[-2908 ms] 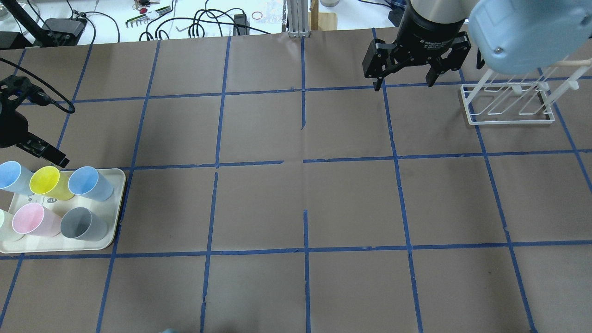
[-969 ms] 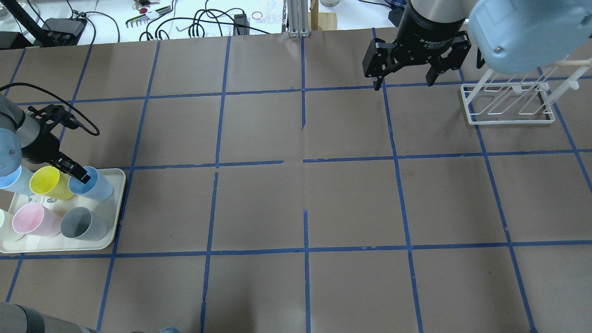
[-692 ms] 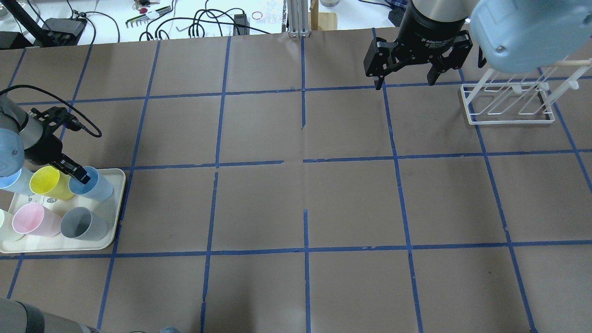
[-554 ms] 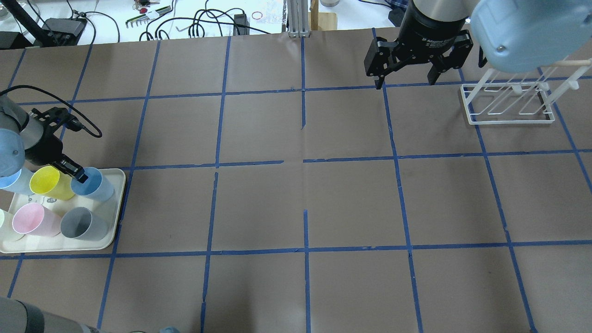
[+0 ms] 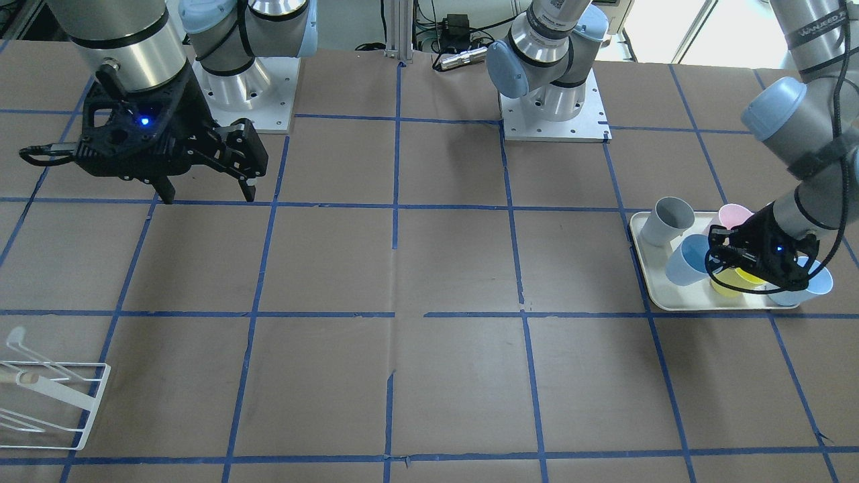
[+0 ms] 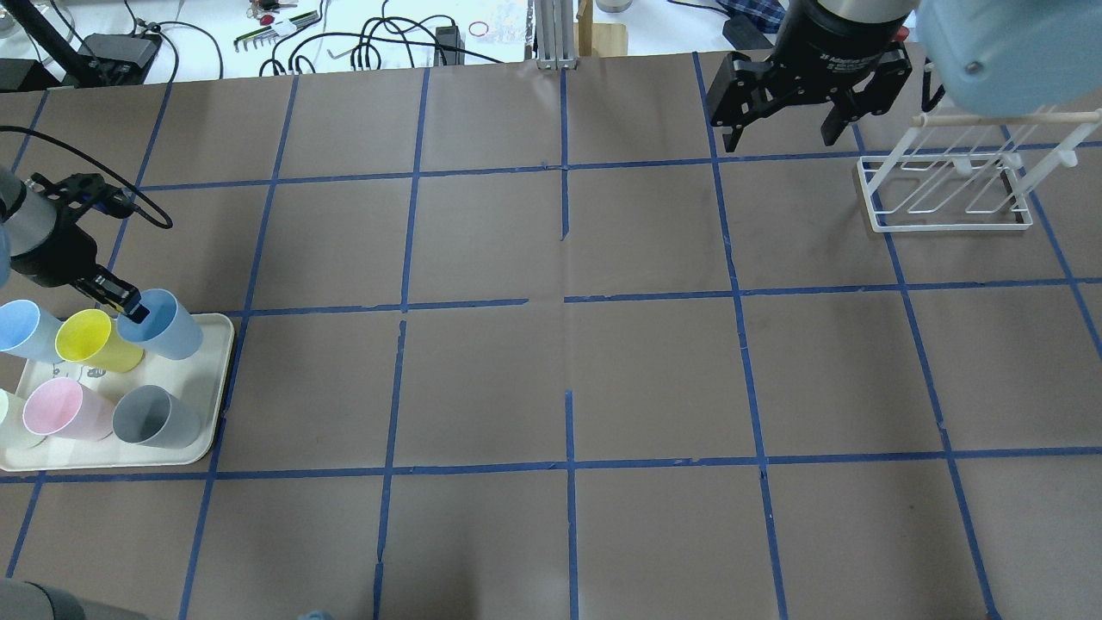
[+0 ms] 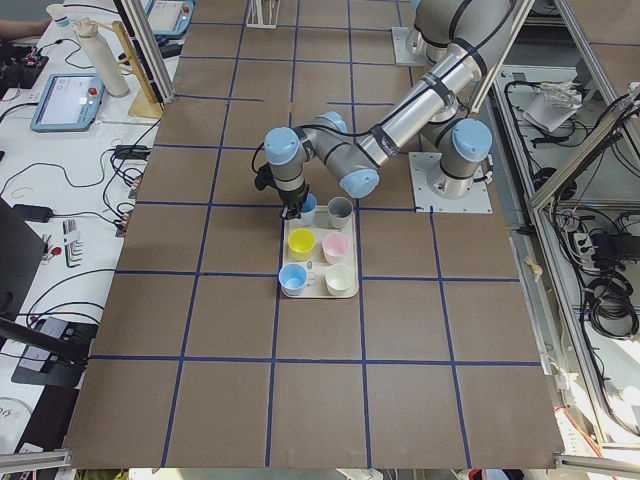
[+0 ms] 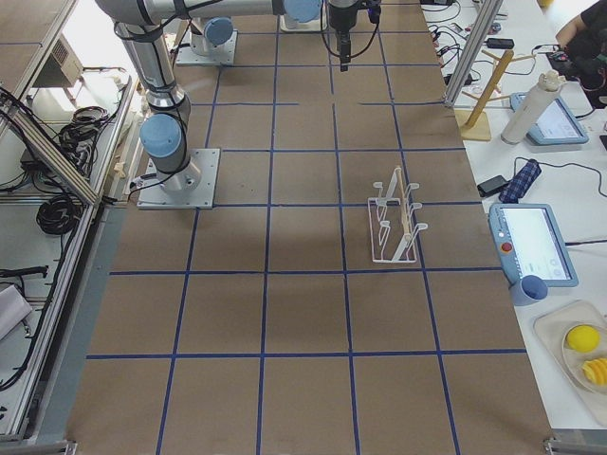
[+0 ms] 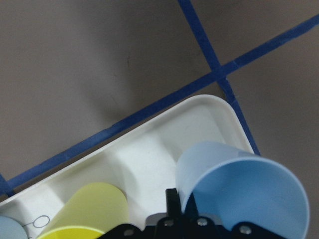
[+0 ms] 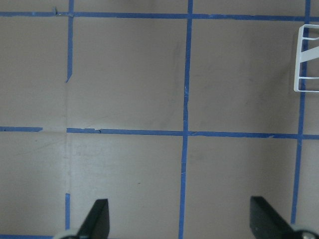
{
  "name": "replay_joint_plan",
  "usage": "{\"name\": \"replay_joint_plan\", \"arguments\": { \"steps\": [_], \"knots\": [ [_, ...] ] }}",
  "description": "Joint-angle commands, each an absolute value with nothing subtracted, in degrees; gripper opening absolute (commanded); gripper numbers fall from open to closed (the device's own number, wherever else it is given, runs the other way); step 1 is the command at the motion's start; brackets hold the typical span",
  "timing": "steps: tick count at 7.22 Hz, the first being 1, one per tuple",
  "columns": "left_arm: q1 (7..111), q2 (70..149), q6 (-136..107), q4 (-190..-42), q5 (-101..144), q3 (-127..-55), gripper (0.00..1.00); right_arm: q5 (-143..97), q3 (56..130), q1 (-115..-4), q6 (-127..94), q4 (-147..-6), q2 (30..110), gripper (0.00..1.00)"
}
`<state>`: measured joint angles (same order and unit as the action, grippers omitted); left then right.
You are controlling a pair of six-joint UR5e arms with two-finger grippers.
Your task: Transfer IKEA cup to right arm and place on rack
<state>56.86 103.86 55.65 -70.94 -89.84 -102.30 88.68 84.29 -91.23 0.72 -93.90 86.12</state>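
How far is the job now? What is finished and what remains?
Done: the left gripper pinches the rim of the IKEA cup at the tray. In hand: apparently lifting it out. Left: handover to the open, empty right gripper, then placing on the rack.

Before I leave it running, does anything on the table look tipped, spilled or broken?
Nothing stands out: no spill, no damage. The left hand pinches the IKEA cup by its rim at a corner of the tray; the other cups stand upright beside it.
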Motion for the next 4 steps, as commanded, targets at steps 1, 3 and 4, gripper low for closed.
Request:
{"name": "replay_joint_plan", "arguments": {
  "steps": [1,3,4],
  "knots": [
    [58.0,100.6,41.3,-86.9,-81.4,-96.0,0.00,89.1,84.3,-84.1,8.5,-88.3,88.1,1.00],
    [64.8,97.4,23.7,-95.0,-70.8,-94.4,0.00,88.5,84.3,-76.1,17.1,-84.5,88.9,1.00],
    [68.9,96.2,14.7,-97.2,-63.4,-94.4,0.00,88.5,84.3,-72.8,17.2,-80.6,89.3,1.00]
  ]
}}
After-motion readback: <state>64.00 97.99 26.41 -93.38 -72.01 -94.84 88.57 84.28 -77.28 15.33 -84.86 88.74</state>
